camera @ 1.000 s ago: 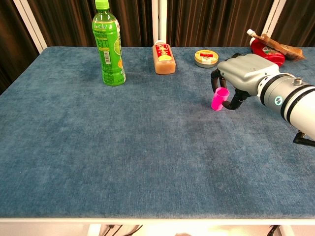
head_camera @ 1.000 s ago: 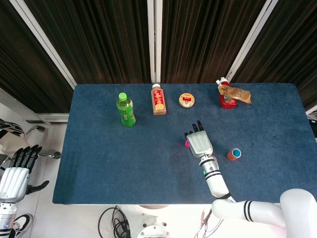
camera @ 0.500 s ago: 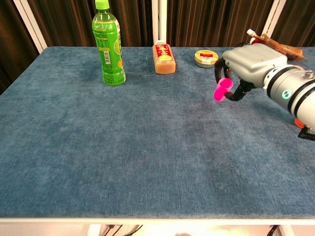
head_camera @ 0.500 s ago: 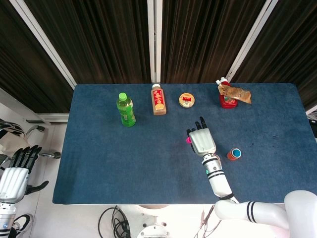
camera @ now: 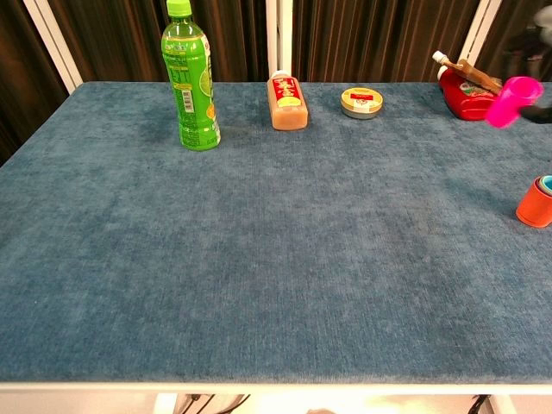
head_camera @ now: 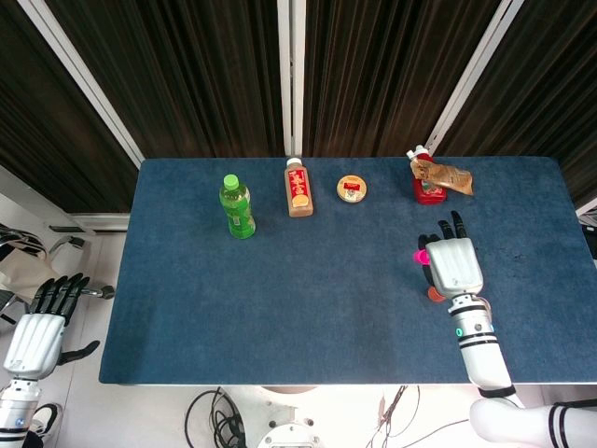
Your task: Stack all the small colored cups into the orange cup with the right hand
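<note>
Fingers: the right hand has its fingers curled round the pink cup, which it holds in the air above the right side of the table. The left hand hangs off the table at the near left, fingers loosely spread, holding nothing.

Table: blue cloth top, soft-napped; a small cup could rock on it.

Green bottle: upright, far left. Well apart from the work.

Brown bottle: lying on its side, far centre.

Red pouch: far right, with a crumpled wrapper lying on it. Nearest of the bystanders, just beyond the carrying hand, though likely not in the way.

Round tin: flat, far centre.

Orange cup: standing near right, a teal cup already nested inside. In the head view the hand mostly hides it.

Pink cup: seemingly thin, light, rigid plastic with smooth walls, so probably slippery. Best taken at the rim or upper wall and lowered mouth-up.
</note>
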